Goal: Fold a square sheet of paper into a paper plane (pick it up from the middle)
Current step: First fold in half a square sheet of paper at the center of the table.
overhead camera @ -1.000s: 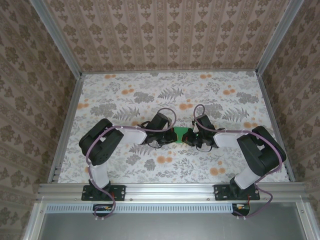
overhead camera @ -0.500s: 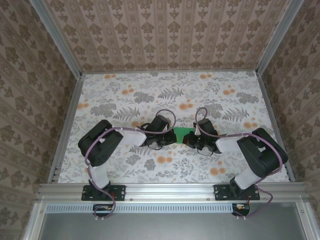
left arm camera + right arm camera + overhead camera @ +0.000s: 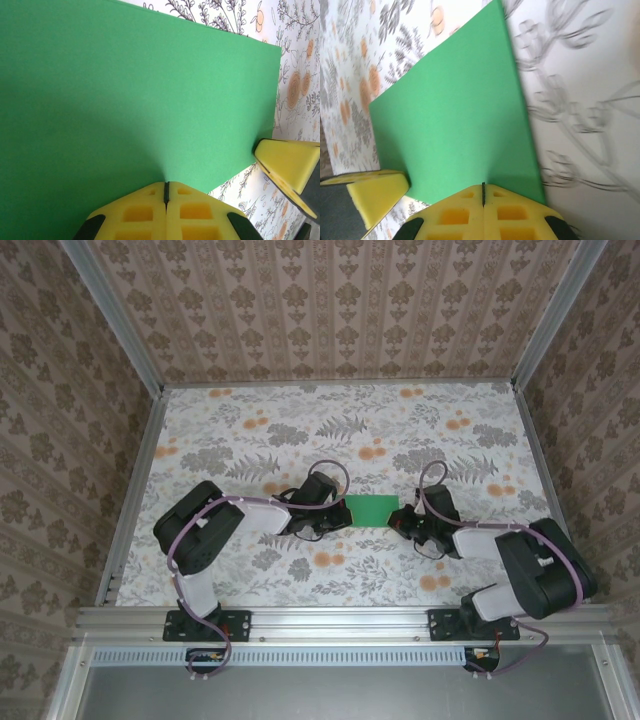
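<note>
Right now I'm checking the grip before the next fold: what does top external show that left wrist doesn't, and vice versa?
Top external: both arms whole, the green paper held between the left gripper and the right gripper over the floral cloth. Left wrist: close up, the left gripper's yellow pads shut tight on the paper's edge. Both: the paper, the cloth, a gripper at each end.

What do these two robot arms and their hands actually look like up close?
The left arm and right arm have bulky black joints joined by white shells, and a thin purple cable loops near each wrist. The left hand and right hand end in bright yellow fingers moulded with square pockets.
</note>
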{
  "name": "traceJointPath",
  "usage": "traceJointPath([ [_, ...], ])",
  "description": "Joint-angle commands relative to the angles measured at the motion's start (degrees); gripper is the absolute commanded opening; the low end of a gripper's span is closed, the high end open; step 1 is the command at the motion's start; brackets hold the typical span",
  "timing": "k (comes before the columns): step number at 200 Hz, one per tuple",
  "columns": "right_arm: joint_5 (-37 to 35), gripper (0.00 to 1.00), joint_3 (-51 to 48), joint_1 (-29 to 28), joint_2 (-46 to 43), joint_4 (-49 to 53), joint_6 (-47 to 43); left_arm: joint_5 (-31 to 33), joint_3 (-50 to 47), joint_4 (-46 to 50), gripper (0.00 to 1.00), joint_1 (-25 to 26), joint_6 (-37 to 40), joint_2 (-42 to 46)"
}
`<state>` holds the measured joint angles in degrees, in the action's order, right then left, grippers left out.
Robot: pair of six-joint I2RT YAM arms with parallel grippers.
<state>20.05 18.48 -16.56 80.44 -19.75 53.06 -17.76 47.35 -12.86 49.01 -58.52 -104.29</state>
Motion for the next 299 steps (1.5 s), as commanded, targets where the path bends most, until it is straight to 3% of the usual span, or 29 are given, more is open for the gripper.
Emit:
traceJointPath([
  [1, -8.9, 0.00, -1.9, 1.9, -3.5, 11.4, 0.0, 4.9, -3.1, 11.1, 0.00, -1.3, -0.2, -2.1],
  [40, -10.6, 0.00, -0.5, 2.6, -9.1, 17.5, -1.6, 4.3, -2.5, 10.8, 0.00, -1.3, 0.3, -2.1],
  [84, -4.6, 0.03, 5.1, 0.0, -12.1, 20.4, -4.5, 0.8, 2.1, 12.4, 0.00, -1.1, 5.4, -1.8],
  [154, -0.6, 0.02, 11.4, -6.7, 0.9, 13.0, -1.8, -1.3, 7.1, 14.1, 0.00, -1.2, 8.3, -0.9],
  [225, -3.1, 0.01, 9.9, -6.5, 6.0, 16.3, -2.2, 0.7, 1.9, 12.6, 0.00, -2.1, 7.1, -0.9],
  [299, -4.0, 0.01, 8.8, -3.4, 6.0, 22.0, -5.3, 4.9, -6.7, 13.8, 0.00, -7.7, 7.4, 5.2],
])
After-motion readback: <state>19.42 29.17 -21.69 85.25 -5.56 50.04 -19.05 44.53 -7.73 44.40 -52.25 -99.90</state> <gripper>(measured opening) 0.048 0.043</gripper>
